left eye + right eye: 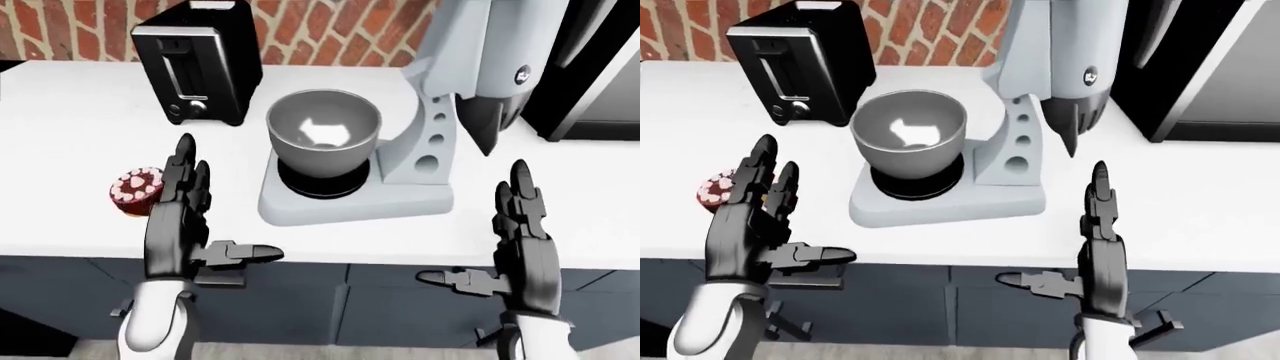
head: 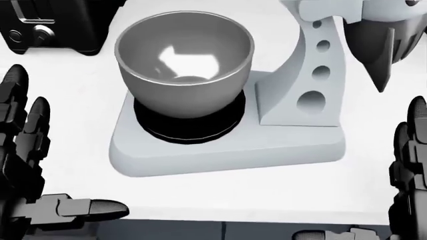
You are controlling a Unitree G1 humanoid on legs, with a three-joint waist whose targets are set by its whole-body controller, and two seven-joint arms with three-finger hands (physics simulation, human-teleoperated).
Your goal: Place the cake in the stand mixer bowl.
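Observation:
A small cake (image 1: 135,191) with pink hearts on chocolate icing lies on the white counter (image 1: 70,135), at the left in the left-eye view. The grey stand mixer (image 1: 440,112) stands mid-counter with its head tilted up and its empty metal bowl (image 1: 323,135) on the base. My left hand (image 1: 195,225) is open, fingers up, just right of the cake and partly hiding it, not holding it. My right hand (image 1: 515,244) is open and empty, below the mixer's base at the right.
A black toaster (image 1: 198,64) stands against the brick wall, left of the mixer. A dark appliance (image 1: 590,67) rises at the right edge. The counter's near edge runs under both hands, with dark cabinet fronts (image 1: 330,300) below.

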